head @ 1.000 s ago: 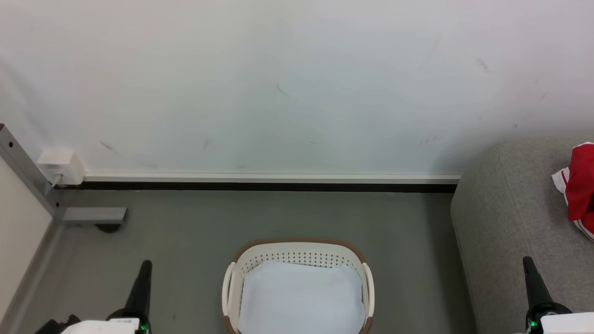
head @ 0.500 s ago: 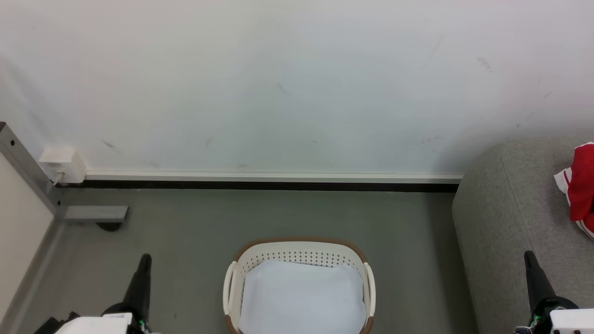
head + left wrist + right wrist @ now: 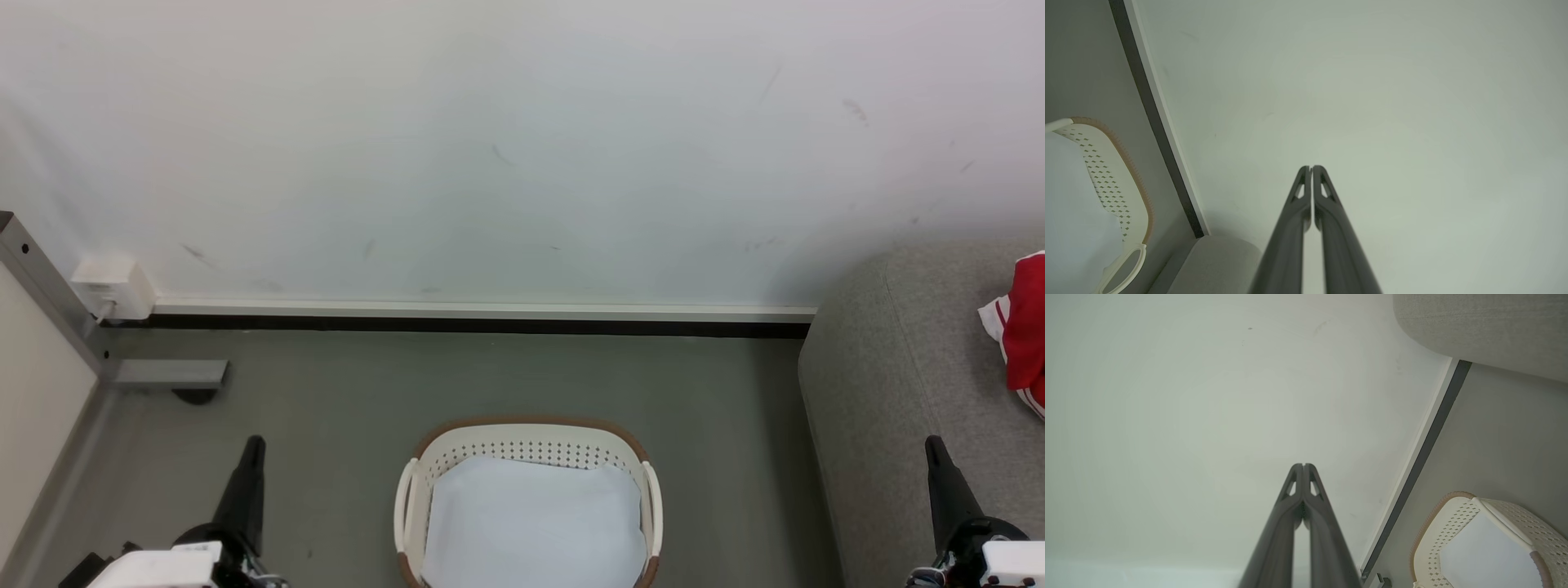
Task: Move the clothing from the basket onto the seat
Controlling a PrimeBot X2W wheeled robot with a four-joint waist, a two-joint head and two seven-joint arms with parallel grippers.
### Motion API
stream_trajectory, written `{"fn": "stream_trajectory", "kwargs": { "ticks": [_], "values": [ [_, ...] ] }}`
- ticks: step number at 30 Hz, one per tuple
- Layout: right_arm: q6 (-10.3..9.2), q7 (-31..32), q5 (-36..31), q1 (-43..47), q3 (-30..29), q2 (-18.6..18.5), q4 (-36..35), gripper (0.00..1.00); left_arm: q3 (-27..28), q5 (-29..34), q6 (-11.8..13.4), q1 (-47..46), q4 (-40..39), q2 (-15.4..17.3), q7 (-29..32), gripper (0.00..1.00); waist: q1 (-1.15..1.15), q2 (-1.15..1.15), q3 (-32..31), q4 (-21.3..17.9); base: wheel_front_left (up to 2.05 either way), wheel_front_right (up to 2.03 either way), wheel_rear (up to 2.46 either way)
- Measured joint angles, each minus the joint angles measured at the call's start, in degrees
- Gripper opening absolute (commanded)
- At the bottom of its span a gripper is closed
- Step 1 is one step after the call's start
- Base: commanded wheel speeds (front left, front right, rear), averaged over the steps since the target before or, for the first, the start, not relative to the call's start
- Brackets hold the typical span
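Red soft sports clothing (image 3: pixel 1024 327) with white stripe trim sits on the big grey woven-fabric seat (image 3: pixel 882 367), well in from its rounded corner. It's up and to the right of the right gripper (image 3: pixel 933 443), so that arm's nearer. It's cut off at the picture's edge, so I can't tell its long axis. The oval cream perforated basket (image 3: pixel 531 428) holds a flat white sheet (image 3: pixel 531 523). Left gripper (image 3: pixel 255 443) and right gripper both have fingers pressed together, empty. No readable writing.

clothing (image 3: pixel 1030 327): red, white stripe trim, crumpled, lying on seat, cut by the head view's right edge | basket (image 3: pixel 522 449): oval cream-white, perforated wall, brown rim, upright, left of seat, apart | seat (image 3: pixel 890 408): grey woven fabric, rounded corner
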Motion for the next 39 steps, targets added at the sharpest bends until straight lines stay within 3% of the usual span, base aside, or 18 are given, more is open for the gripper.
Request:
{"fn": "stream_trajectory", "kwargs": {
  "ticks": [39],
  "values": [
    [0.00,0.05,0.52,-0.05,-0.05,-0.02,-0.07,0.00,0.03,-0.41,-0.01,-0.07,-0.02,-0.01,0.05,0.00,0.00,0.00,0.01,0.02,0.00,0.00,0.00]
  ]
}}
